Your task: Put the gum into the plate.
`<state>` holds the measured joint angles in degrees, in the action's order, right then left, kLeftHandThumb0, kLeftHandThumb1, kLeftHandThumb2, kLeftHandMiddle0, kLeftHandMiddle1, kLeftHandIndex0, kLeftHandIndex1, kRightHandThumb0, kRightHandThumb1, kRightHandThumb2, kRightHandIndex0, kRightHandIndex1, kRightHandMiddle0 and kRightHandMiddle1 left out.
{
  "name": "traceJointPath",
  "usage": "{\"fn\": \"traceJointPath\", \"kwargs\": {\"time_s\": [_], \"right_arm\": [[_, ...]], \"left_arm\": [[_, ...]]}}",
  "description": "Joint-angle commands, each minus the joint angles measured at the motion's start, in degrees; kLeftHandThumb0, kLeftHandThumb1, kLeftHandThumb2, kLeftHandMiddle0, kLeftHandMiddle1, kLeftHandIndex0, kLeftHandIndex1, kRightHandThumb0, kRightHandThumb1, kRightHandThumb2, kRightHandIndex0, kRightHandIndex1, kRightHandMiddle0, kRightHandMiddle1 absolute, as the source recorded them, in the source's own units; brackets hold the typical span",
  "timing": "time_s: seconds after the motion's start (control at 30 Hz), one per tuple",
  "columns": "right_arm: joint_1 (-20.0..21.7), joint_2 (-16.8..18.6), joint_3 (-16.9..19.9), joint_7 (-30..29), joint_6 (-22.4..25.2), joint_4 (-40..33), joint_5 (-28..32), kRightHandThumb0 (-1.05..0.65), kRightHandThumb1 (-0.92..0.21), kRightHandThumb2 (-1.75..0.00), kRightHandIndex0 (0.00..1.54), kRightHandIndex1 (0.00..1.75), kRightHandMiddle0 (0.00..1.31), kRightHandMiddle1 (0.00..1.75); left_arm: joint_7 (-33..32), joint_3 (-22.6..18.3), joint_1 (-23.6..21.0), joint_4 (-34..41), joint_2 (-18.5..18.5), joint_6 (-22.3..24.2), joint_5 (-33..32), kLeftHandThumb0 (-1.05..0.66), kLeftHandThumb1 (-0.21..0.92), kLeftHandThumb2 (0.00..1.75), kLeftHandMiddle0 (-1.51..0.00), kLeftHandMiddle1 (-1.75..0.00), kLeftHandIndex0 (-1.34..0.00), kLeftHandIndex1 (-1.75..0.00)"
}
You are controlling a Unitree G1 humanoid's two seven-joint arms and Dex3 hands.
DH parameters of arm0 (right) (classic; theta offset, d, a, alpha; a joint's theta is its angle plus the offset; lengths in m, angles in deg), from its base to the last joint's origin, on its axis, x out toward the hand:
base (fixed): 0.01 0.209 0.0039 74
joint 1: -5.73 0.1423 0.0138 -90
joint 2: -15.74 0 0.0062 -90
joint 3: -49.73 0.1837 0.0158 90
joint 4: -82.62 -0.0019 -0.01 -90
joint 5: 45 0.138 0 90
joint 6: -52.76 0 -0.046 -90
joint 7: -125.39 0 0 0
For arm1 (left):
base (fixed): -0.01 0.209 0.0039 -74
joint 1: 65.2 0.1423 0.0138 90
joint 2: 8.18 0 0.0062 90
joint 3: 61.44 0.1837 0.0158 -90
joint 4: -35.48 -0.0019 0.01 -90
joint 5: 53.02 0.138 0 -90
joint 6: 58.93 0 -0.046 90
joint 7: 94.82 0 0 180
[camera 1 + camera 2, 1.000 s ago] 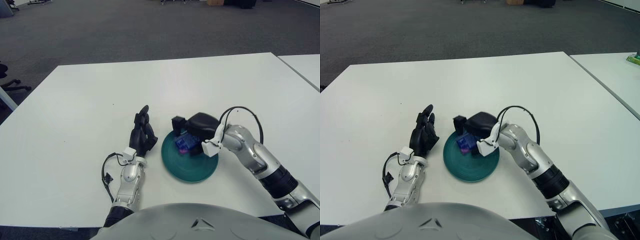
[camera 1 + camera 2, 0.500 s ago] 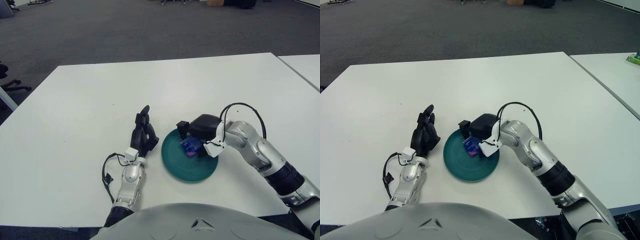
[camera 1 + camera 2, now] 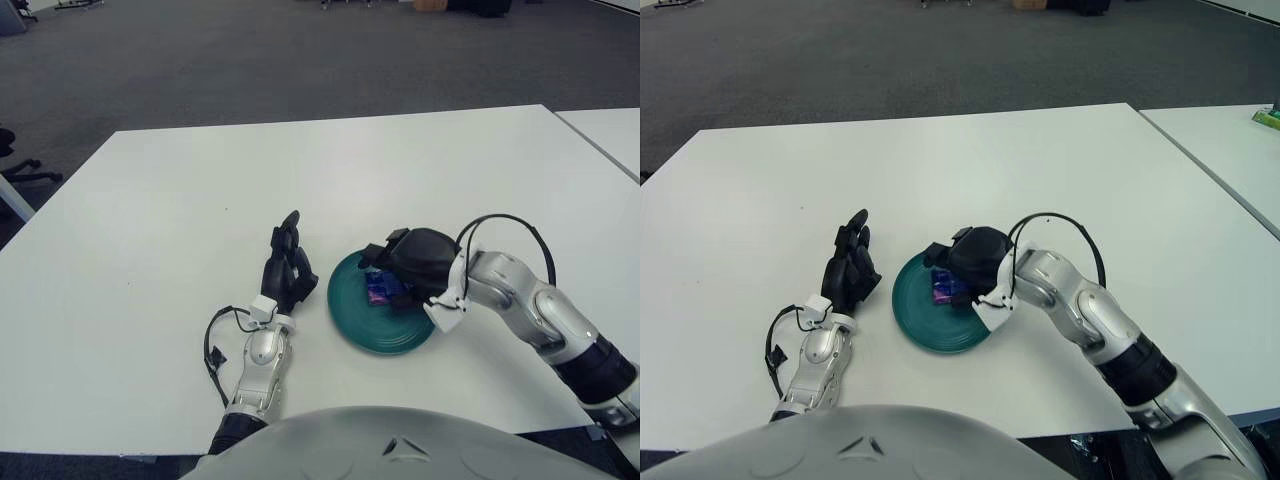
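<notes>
The gum (image 3: 381, 290), a small purple-blue pack, lies inside the dark green plate (image 3: 375, 330) near its far rim. My right hand (image 3: 388, 262) hovers over the plate's right side, its black fingers spread just above and beside the gum, not closed around it. The palm hides part of the plate's far right rim. My left hand (image 3: 287, 268) shows just left of the plate, its fingers pointing forward and holding nothing.
The white table (image 3: 200, 200) stretches wide to the left and the back. A second white table (image 3: 610, 130) stands at the right across a narrow gap. Grey carpet lies beyond the far edge.
My right hand has drawn back to the right across the plate and let go of the gum, which stays in the plate. The left hand has not moved.
</notes>
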<state>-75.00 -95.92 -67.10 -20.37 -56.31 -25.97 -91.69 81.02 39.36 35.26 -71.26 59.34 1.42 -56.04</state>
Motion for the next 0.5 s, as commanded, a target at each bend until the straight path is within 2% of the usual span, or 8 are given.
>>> {"fn": "traceJointPath", "kwargs": {"time_s": [0.0, 0.13, 0.47], "right_arm": [[-0.42, -0.15, 1.44, -1.04, -0.59, -0.99, 0.48, -0.93, -0.92, -1.10, 0.16, 0.01, 0.00, 0.22], [-1.95, 1.10, 2.72, -0.93, 0.78, -2.36, 1.88, -0.93, -0.92, -1.11, 0.10, 0.00, 0.00, 0.13], [-6.19, 4.83, 4.51, 0.22, 7.55, -6.07, 3.60, -0.90, -0.92, -1.08, 0.10, 0.01, 0.00, 0.12]], "left_arm": [[0.00, 0.11, 1.94, -2.32, -3.09, 0.27, -0.34, -0.85, 0.92, 1.00, -0.23, -0.02, 0.00, -0.61], [0.20, 0.30, 2.17, -1.59, -2.53, 0.80, 0.07, -0.86, 0.92, 1.02, -0.24, -0.02, 0.00, -0.62], [1.48, 0.23, 1.64, -1.25, -1.78, 1.35, -0.18, -0.87, 0.92, 1.06, -0.25, -0.01, 0.00, -0.56]]}}
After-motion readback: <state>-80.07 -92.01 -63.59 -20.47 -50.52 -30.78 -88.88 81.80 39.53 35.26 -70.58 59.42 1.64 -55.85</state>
